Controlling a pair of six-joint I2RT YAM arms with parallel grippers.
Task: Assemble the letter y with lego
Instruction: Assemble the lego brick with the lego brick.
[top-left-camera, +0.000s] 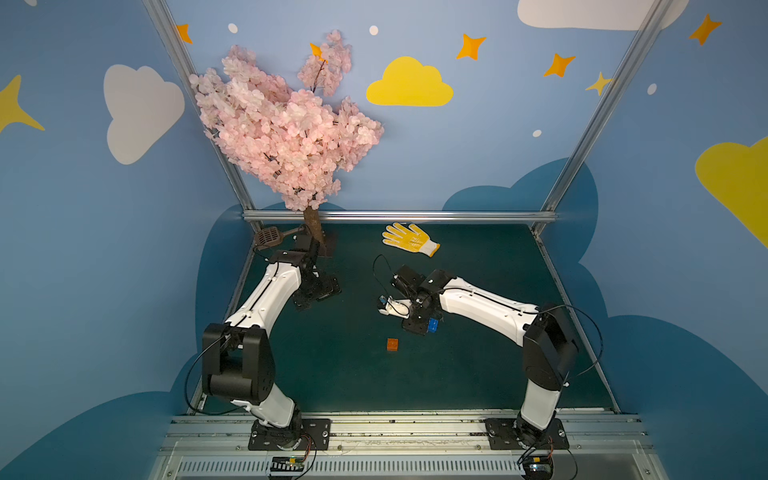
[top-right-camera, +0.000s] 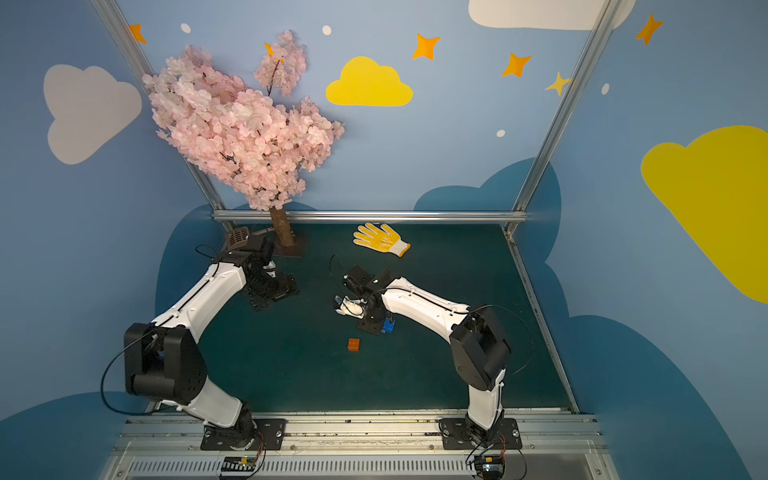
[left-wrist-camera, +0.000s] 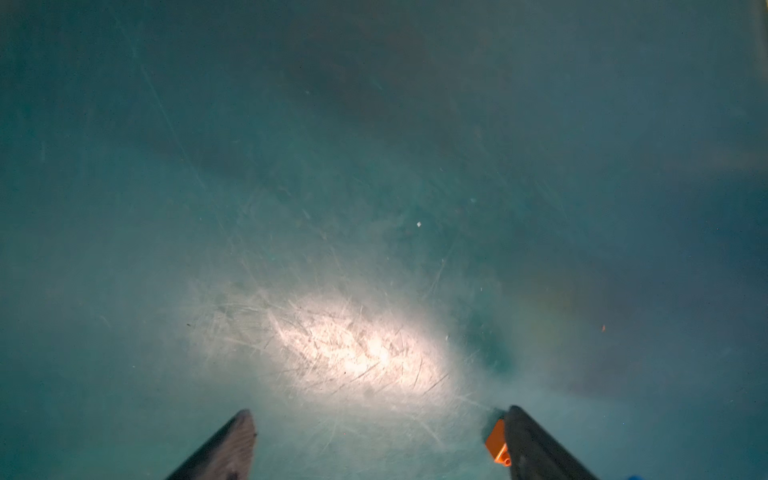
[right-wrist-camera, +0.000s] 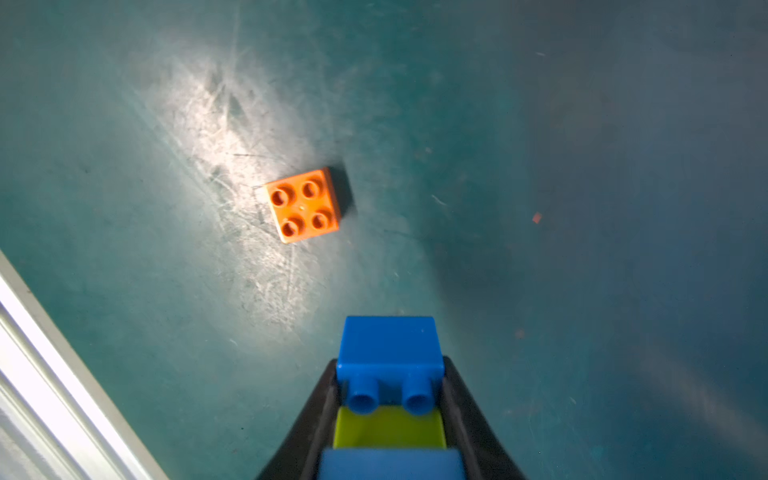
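On the scuffed green worktop (top-left-camera: 478, 365), the right fingers (right-wrist-camera: 461, 415) clamp a lego stack (right-wrist-camera: 390, 461) from both sides. A dark blue brick (right-wrist-camera: 388, 340) sits at the tip with its studs turned back toward the wrist, a lime green brick (right-wrist-camera: 388, 430) is behind it, and more blue is behind that. In a top view only the stack's dark blue end (top-left-camera: 433, 324) peeks out; the arm's own black wrist hides the rest. Just ahead, apart from the stack, an orange brick (top-left-camera: 392, 344) lies alone, studs up. Across the worktop the left fingers (left-wrist-camera: 232, 449) stand spread wide over bare surface, near the trunk of a pink blossom tree (top-left-camera: 282, 124). A brown slotted scoop (top-left-camera: 268, 237) sits beside the trunk, and a yellow glove (top-left-camera: 411, 239) lies by the back rail (top-left-camera: 399, 216).
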